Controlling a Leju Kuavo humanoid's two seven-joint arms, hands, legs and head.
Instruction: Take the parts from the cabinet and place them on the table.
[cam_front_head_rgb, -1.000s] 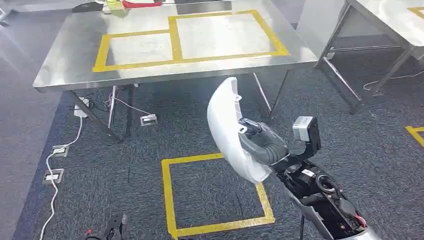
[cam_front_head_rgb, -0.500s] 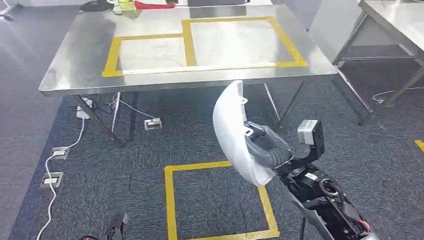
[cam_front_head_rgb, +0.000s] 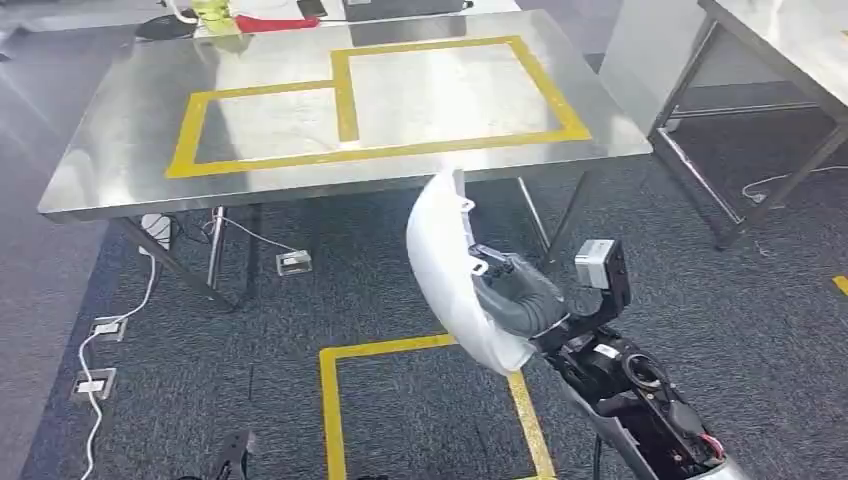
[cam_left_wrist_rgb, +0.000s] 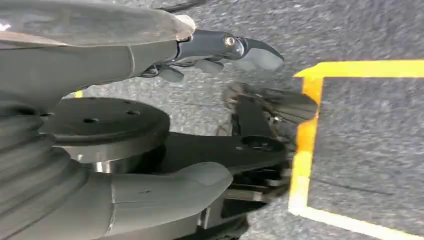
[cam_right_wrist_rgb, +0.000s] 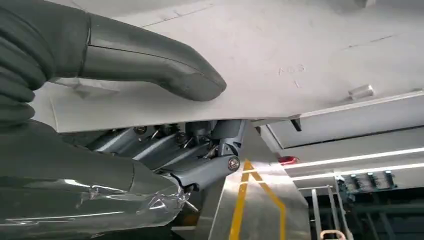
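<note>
My right hand (cam_front_head_rgb: 518, 296) grips a large white curved shell part (cam_front_head_rgb: 445, 268) and holds it upright in the air, just short of the steel table's (cam_front_head_rgb: 110, 165) near edge. In the right wrist view the thumb (cam_right_wrist_rgb: 150, 57) presses on the part's white inner face (cam_right_wrist_rgb: 300, 45), with the darker fingers (cam_right_wrist_rgb: 200, 167) behind it. The table top carries two yellow tape rectangles (cam_front_head_rgb: 345, 100), both bare. My left hand (cam_left_wrist_rgb: 165, 55) hangs over the carpet with nothing in it, fingers apart from the thumb.
A yellow tape square (cam_front_head_rgb: 330, 400) marks the grey carpet below the part. Cables and floor sockets (cam_front_head_rgb: 100, 330) lie at the left under the table. A second steel table (cam_front_head_rgb: 790, 50) stands at the right. Small red and yellow-green items (cam_front_head_rgb: 250, 18) sit at the table's far edge.
The whole picture has shifted: the table's near edge now sits lower and closer in view. The white part stays gripped in my right hand in much the same pose.
</note>
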